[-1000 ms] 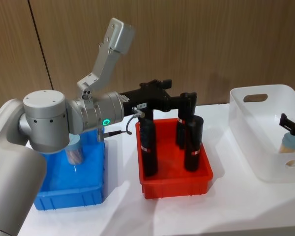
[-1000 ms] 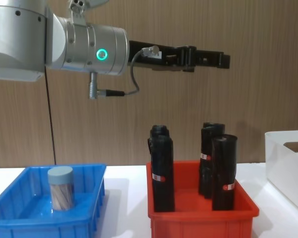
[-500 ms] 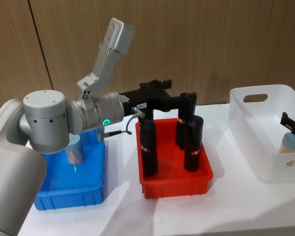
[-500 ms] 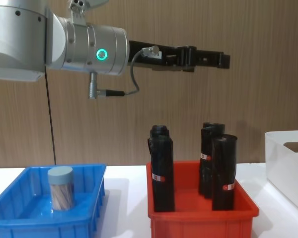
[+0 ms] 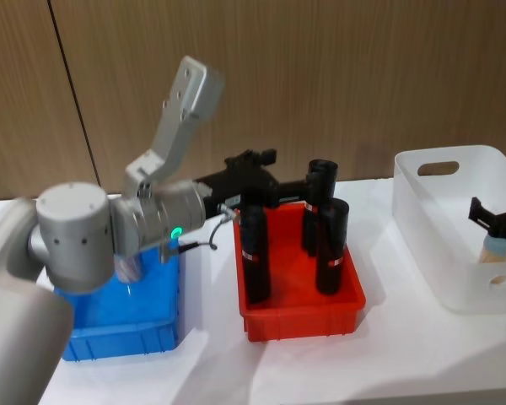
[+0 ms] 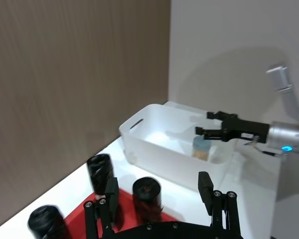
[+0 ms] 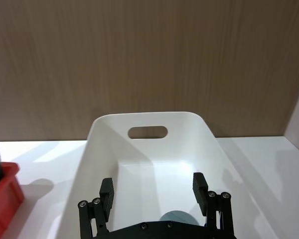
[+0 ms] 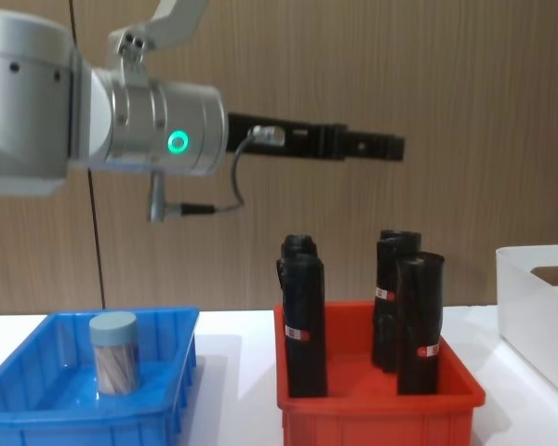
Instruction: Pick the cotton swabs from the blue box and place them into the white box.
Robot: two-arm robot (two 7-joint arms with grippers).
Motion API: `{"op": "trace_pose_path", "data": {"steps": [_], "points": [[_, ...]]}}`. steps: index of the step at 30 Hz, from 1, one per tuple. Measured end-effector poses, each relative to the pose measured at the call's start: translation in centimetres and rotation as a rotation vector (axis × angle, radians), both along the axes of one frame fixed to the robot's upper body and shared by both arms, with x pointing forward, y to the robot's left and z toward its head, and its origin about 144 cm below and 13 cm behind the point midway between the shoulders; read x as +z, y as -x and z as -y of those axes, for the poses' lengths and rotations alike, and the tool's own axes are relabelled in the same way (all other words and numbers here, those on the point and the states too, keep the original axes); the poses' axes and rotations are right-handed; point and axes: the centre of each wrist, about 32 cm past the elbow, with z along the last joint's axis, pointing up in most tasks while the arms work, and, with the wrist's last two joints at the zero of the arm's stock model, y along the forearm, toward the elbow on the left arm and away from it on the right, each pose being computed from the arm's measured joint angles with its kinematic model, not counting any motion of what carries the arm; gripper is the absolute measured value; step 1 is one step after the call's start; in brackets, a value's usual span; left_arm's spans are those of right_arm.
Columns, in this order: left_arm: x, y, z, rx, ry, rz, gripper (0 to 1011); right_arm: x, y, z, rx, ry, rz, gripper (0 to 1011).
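Nearest: shallow bright blue plastic box point(image 8: 74, 427), just left of the red rectangular plastic bin point(image 8: 381, 418). One cotton swab container point(image 8: 114, 354), a small clear plastic cylinder with a pale blue-grey round lid, stands upright on the blue floor, apart from the walls.

Handling, judged:
- Light and rigid, with a thin wall.
- Smooth sides, so likely slippery.
- Little base and little weight, so a nudge could tip it.
- Best hold is across the clear body just below the lid. Come straight down with moderate squeeze, so the lid is not pried off or the wall cracked.

In the red bin: tall black rolls with red-white labels point(image 8: 302, 316), upright.

Left gripper point(image 8: 389, 147), black, two-fingered, hangs well above the red bin, over the rolls. Its fingers point(image 6: 205, 185) are spread and hold nothing. It is not over the blue box.

Right of the red bin and slightly farther: tall plain white plastic box point(image 5: 455, 283). Right gripper point(image 7: 152, 188) is inside it, jaws spread wide. A second cotton swab container point(image 6: 202, 148) sits below the fingers and is not pinched.

Farthest, behind the red bin: brown wood-panel wall point(image 8: 446, 74).
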Motion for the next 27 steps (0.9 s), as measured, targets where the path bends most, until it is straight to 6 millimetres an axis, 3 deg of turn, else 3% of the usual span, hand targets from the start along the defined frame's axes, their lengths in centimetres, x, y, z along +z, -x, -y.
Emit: {"op": "trace_pose_path", "data": {"steps": [27], "points": [[-6.5, 6.3, -0.8, 0.284, -0.071, 0.176, 1004, 0.1, 6.0, -5.6, 0.171, 0.024, 0.078, 1002]]}}
